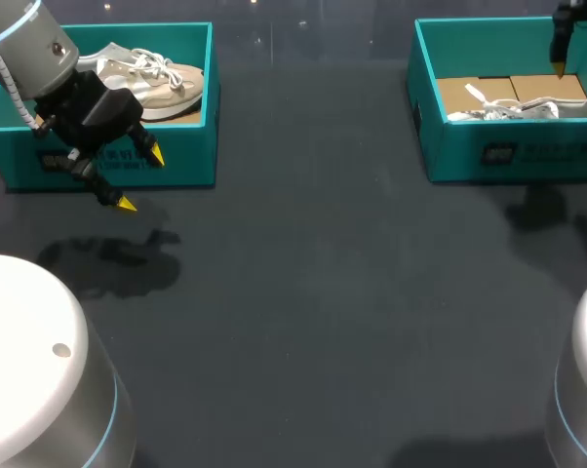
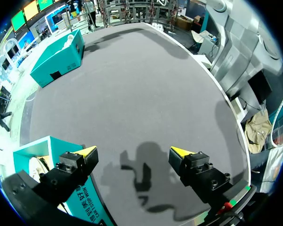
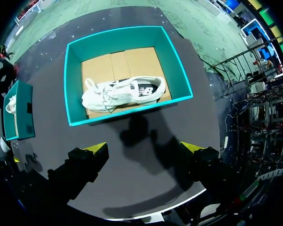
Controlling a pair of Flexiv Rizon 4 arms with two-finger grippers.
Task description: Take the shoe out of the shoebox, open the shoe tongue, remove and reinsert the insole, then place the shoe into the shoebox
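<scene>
At the far corners of the desk sit two teal shoeboxes with one shoe in each, neither lifted out yet; the beige shoe lies in the left shoebox, the white shoe in the right shoebox; both of the two grippers are spread and empty; the left gripper hangs just before its box's near wall, the right gripper high over its box, probably poised to reach down for a shoe

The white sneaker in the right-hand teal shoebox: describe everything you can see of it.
The white lace-up sneaker has white laces and a dark side panel. It seems to stand upright on the brown cardboard floor of the teal shoebox, near the wall closest to the open right gripper, which does not touch it.
</scene>
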